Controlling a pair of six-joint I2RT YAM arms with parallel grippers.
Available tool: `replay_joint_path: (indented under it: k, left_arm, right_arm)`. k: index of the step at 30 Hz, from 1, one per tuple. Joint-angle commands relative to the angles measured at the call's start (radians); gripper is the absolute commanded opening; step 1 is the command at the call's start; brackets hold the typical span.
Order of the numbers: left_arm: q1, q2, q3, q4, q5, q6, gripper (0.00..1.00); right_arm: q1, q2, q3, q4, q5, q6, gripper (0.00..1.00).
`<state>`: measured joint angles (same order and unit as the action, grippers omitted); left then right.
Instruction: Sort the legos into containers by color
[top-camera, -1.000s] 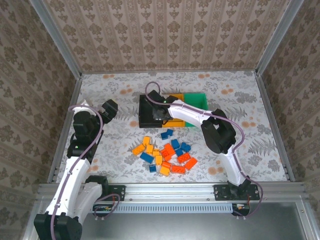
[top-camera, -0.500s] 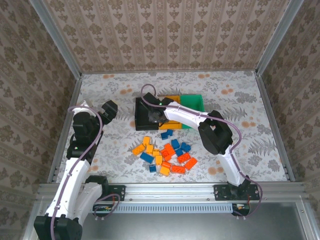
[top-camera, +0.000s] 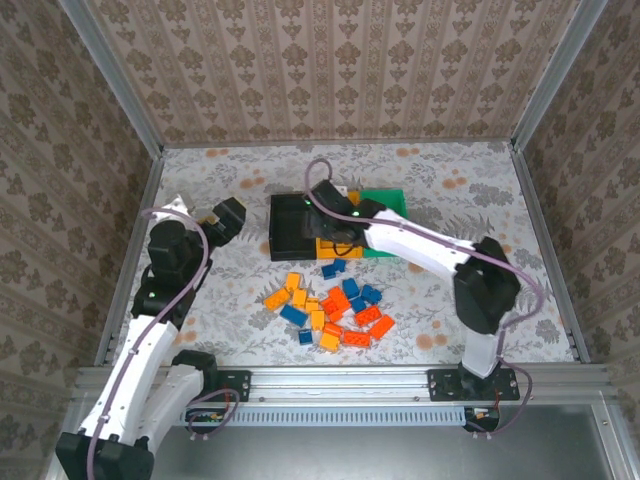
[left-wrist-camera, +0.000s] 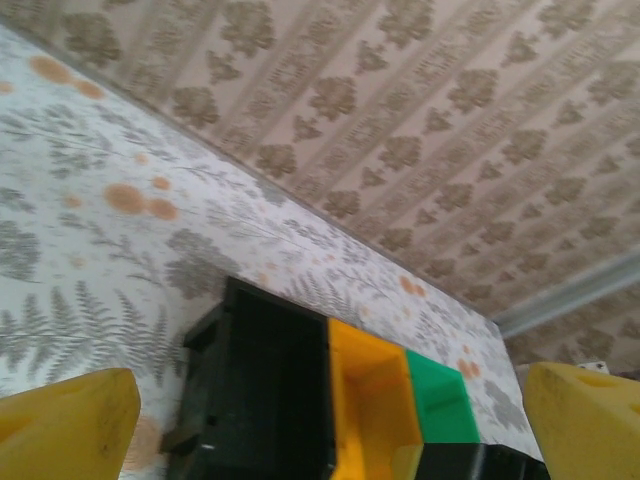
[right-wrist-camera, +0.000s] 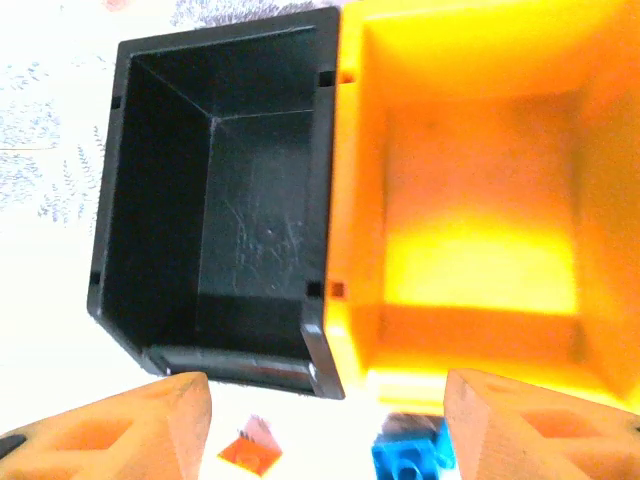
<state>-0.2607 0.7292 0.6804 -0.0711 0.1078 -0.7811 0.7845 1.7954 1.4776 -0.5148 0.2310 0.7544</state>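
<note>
Legos (top-camera: 330, 308): heaped loosely at mid-table, yellow-orange, red-orange and blue mixed, on the near side of the containers (top-camera: 345, 228). Two blue legos (top-camera: 333, 268) lying apart from the heap, just beside the bins' near wall.

Joined in a row, left to right from above: black bin (top-camera: 288, 228), orange-yellow bin (top-camera: 330, 247), green bin (top-camera: 392, 204). Seen from the right wrist: black bin (right-wrist-camera: 235, 210) and orange-yellow bin (right-wrist-camera: 470, 200) sharing one wall, rims sharp and unobstructed, floors bare. Just outside the near rim, on the tabletop (top-camera: 500, 270): a red-orange lego (right-wrist-camera: 250, 452) and a blue lego (right-wrist-camera: 408, 462).

Right gripper (top-camera: 338, 235) poised above the near rim where black meets orange-yellow, arm lying across the orange-yellow and green bins. Fingers (right-wrist-camera: 110, 432) spread wide, gripping nothing.

Left gripper (top-camera: 226, 214) raised over bare tabletop left of the black bin, well apart from it and from the heap. Yellow fingers (left-wrist-camera: 62, 420) spread wide, holding nothing, looking along the row: black bin (left-wrist-camera: 255, 390), orange-yellow bin (left-wrist-camera: 365, 400), green bin (left-wrist-camera: 440, 405).

Open tabletop on both sides of the heap and right of the green bin, as far as the metal rails (top-camera: 545, 250); narrower strip between the bins and the far wall (top-camera: 330, 70).
</note>
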Motion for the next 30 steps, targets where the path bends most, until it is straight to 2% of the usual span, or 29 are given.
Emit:
replay_joint_path:
  k: [1,6,11,15,22,30]
  left_arm:
    - [-0.049,-0.031,-0.002,0.063,-0.006,0.024,1.00]
    - [-0.058,-0.111,-0.133,0.183,0.029,-0.010,1.00]
    - [-0.058,-0.171,-0.149,0.102,0.012,0.014,1.00]
    - [-0.058,-0.172,-0.123,0.025,0.021,0.045,1.00]
    - [-0.057,-0.173,-0.117,0.001,0.022,0.071,1.00]
    - [-0.058,-0.165,-0.124,0.013,0.023,0.058,1.00]
  right_arm:
    - [0.005,-0.109,-0.148,0.011,0.004,-0.037,0.66]
    - [0.005,-0.292,-0.413,-0.048,0.029,-0.060,0.66]
    - [0.004,-0.373,-0.548,-0.078,0.035,-0.046,0.70]
    - [0.005,-0.360,-0.615,-0.045,0.026,-0.012,0.70]
    - [0.005,-0.279,-0.627,-0.049,0.024,-0.012,0.70]
    - [-0.028,-0.254,-0.660,-0.110,0.141,0.048,0.69]
